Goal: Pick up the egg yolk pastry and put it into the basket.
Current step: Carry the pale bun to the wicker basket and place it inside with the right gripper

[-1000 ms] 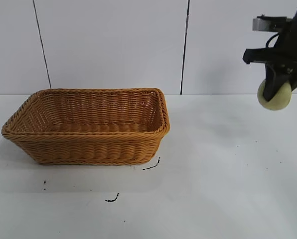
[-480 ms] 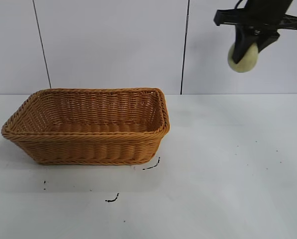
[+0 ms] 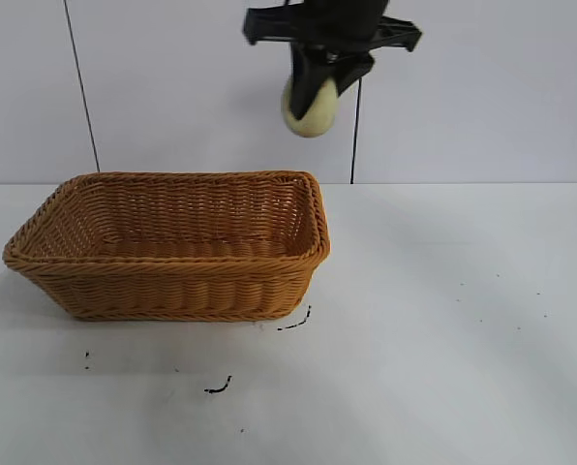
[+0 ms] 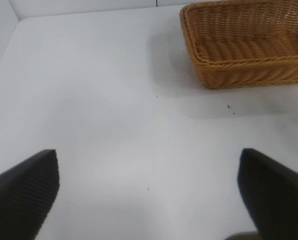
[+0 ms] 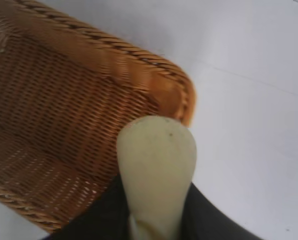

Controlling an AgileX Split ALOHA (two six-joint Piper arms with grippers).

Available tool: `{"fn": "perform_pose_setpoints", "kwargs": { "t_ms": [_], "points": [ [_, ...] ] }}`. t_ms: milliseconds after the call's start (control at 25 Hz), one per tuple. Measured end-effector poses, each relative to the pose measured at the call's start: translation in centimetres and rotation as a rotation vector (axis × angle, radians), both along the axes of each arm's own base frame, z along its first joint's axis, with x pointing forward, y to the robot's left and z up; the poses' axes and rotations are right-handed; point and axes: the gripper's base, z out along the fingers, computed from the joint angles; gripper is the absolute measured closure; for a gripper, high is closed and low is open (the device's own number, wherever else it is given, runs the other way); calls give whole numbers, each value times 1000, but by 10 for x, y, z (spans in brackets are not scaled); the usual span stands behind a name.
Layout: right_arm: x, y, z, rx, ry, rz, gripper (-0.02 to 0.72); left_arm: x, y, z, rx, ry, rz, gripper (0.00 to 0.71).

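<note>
In the exterior view the basket (image 3: 172, 242) stands on the white counter (image 3: 443, 320) at the left and centre of the frame, and nothing shows inside it. Some small dark marks (image 3: 293, 323) lie on the counter just beside its lower right corner. At the top centre, the right gripper (image 3: 313, 97) hangs high in the air, closed on the egg yolk pastry (image 3: 312, 108), which sits above the right end of the basket, near its corner. The left gripper (image 4: 149, 190) is seen only in its own wrist view; it is open above the bare counter, well apart from the basket, and looks idle.

I judge this as the carrying step. The next move probably needs a little more travel toward the frame's left, over the middle of the basket, then lowering and opening.
</note>
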Motion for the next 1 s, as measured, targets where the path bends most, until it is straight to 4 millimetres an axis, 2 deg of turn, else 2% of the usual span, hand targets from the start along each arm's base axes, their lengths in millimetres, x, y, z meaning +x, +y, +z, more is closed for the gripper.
{"fn": "perform_pose_setpoints", "kwargs": {
  "t_ms": [120,280,440,520,600,760,800,880,1000],
  "points": [
    [-7,32,-18,22,-20,44,554,0,0,0,0,0,0,14],
    [-8,64,-60,39,-28,79,554,0,0,0,0,0,0,14],
    [0,76,-106,54,-14,44,542,0,0,0,0,0,0,14],
    [1,77,-126,49,16,19,510,0,0,0,0,0,0,14],
    [2,77,-139,36,34,12,444,0,0,0,0,0,0,14],
    [2,77,-143,32,39,11,224,0,0,0,0,0,0,14],
    [2,78,-141,35,31,11,191,0,0,0,0,0,0,14],
    [4,79,-136,44,17,12,154,0,0,0,0,0,0,14],
    [7,81,-114,59,-1,13,139,0,0,0,0,0,0,14]
  ]
}}
